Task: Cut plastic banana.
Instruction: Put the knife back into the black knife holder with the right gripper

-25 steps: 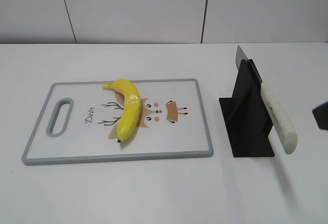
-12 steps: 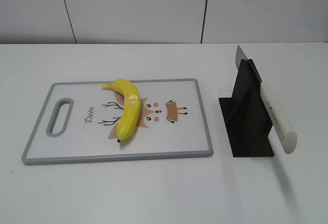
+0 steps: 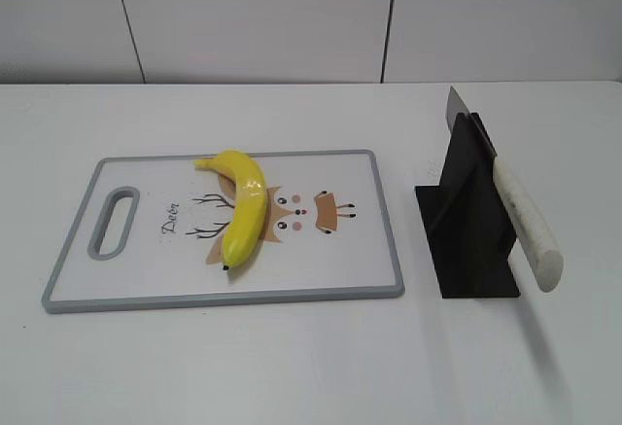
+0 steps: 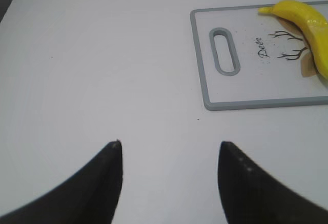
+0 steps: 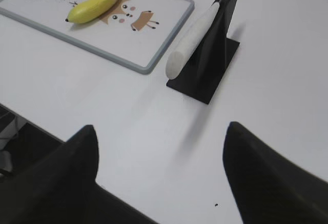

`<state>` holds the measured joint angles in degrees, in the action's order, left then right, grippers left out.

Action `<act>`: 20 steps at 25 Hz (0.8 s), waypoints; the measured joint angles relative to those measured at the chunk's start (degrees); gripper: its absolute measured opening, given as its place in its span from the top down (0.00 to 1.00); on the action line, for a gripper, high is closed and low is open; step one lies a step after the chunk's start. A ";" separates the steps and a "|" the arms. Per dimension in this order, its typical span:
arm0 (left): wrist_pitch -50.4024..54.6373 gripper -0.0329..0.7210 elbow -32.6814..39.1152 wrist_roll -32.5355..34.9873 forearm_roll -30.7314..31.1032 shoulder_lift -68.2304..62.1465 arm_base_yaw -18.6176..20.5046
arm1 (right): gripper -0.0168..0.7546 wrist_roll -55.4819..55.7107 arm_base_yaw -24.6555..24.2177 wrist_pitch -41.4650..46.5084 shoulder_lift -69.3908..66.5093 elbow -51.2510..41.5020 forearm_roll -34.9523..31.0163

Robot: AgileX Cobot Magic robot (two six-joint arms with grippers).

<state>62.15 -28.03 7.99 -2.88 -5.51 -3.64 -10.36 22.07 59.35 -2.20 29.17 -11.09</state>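
The plastic banana (image 3: pixel 243 207) is glossy yellow, curved, and lies whole on the white cutting board (image 3: pixel 360 250) with a grey rim and a deer drawing. It also shows in the left wrist view (image 4: pixel 307 24) and the right wrist view (image 5: pixel 97 1). A knife with a white handle (image 3: pixel 528 223) rests tilted in a black stand (image 3: pixel 471 221), right of the board. My left gripper (image 4: pixel 169 147) is open and empty over bare table left of the board. My right gripper (image 5: pixel 161 131) is open and empty near the table's front edge, short of the knife (image 5: pixel 192 42). Neither gripper shows in the exterior view.
The board's handle slot (image 3: pixel 114 221) is at its left end. The table is white with a wall behind. In the right wrist view the table's front edge (image 5: pixel 56 137) runs close under the gripper.
A dark gripper part seen at the right edge of the exterior view one second ago has left that view. The banana, board and knife have not moved.
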 joint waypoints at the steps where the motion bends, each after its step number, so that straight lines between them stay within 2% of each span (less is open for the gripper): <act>1: 0.00 0.22 0.00 0.00 0.00 0.00 0.00 | 0.23 0.00 0.00 0.08 1.26 0.00 0.00; 8: 0.00 0.22 0.00 0.00 0.02 0.00 0.01 | 0.23 0.00 -1.44 0.08 2.50 0.00 0.00; 17: 0.00 0.22 0.00 0.00 -0.03 0.00 0.01 | 0.23 0.00 -17.91 0.08 2.50 0.00 -0.05; 20: 0.00 0.22 0.00 0.00 -0.03 0.00 0.01 | 0.23 0.00 -21.06 0.08 2.50 0.00 -0.05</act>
<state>62.15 -28.03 7.99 -2.90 -5.51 -3.62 -10.36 1.00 59.43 0.30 29.17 -11.14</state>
